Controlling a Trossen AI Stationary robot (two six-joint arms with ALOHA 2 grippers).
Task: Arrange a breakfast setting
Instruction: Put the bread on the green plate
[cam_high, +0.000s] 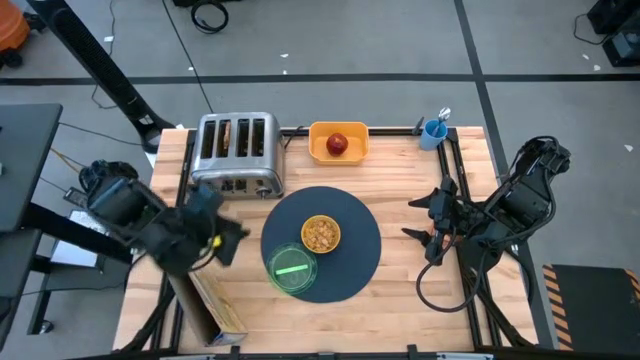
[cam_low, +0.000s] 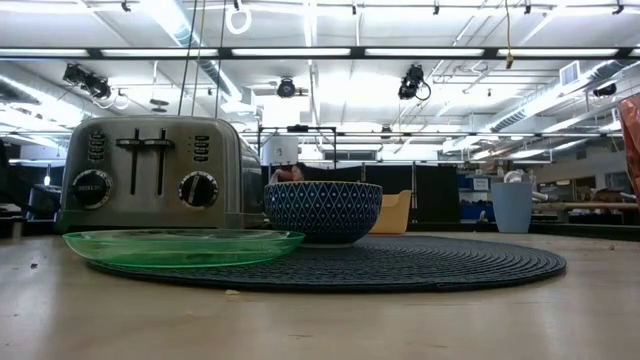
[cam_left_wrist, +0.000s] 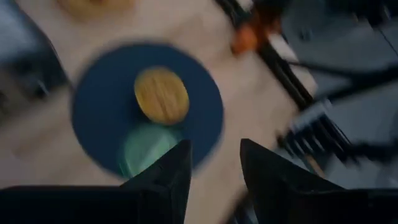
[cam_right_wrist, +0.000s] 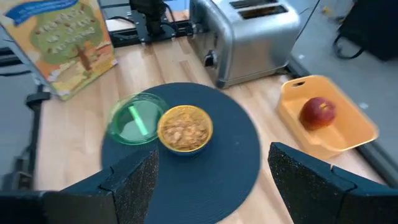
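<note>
The dark blue-grey round mat lies on the table's middle. On it rest the bowl, yellow inside and holding cereal, and the green plate, touching it on the near left. The red apple lies in the yellow tub at the far edge. Brown toast stands in the silver toaster. My left gripper hovers open and empty left of the mat; the left wrist view shows it too. My right gripper is open and empty right of the mat, as the right wrist view shows. No orange cup is in view.
A cereal box lies at the near left, below my left arm. A blue cup with a utensil in it stands at the far right. Bare wood shows in front of the mat and between the mat and the right gripper.
</note>
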